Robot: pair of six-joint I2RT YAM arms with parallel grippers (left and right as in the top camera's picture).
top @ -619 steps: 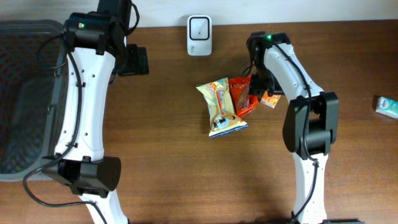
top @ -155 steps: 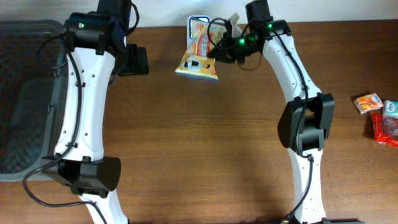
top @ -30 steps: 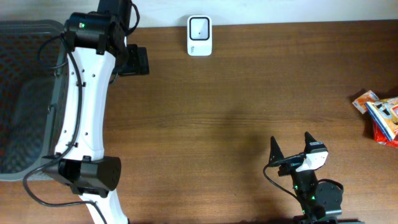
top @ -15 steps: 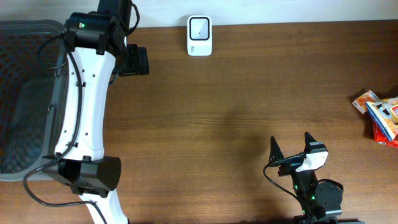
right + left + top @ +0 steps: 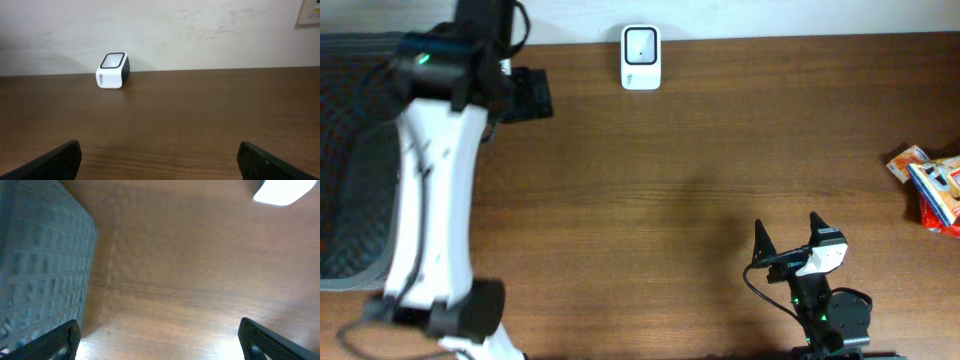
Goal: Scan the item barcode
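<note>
Brown wooden table (image 5: 700,150), seen from overhead. A white box-shaped barcode scanner (image 5: 640,45) stands at the 12 o'clock edge with nothing near it. A yellow-and-blue foil snack bag (image 5: 942,183) lies at the far 3 o'clock edge, cut by the frame and overlapping a red packet (image 5: 932,212). A small orange packet (image 5: 908,160) sits just beside the bag on its 10 o'clock side. All three are well apart from the scanner and from both arms.

A grey mesh basket (image 5: 350,150) fills the 9 o'clock side. The left arm shows blurred alongside the basket, reaching toward 11 o'clock. The left gripper (image 5: 160,341) hangs above bare wood near the basket wall, fingertips (image 5: 55,339) spread wide with nothing between them. There is a white blur at 1 o'clock in the left wrist view; cannot tell what it is.

The right gripper (image 5: 789,236) sits folded low at 5 o'clock, jaws spread wide and empty. Its wrist view looks level across the table, with the scanner at 11 o'clock and a pale wall (image 5: 200,30) behind.
</note>
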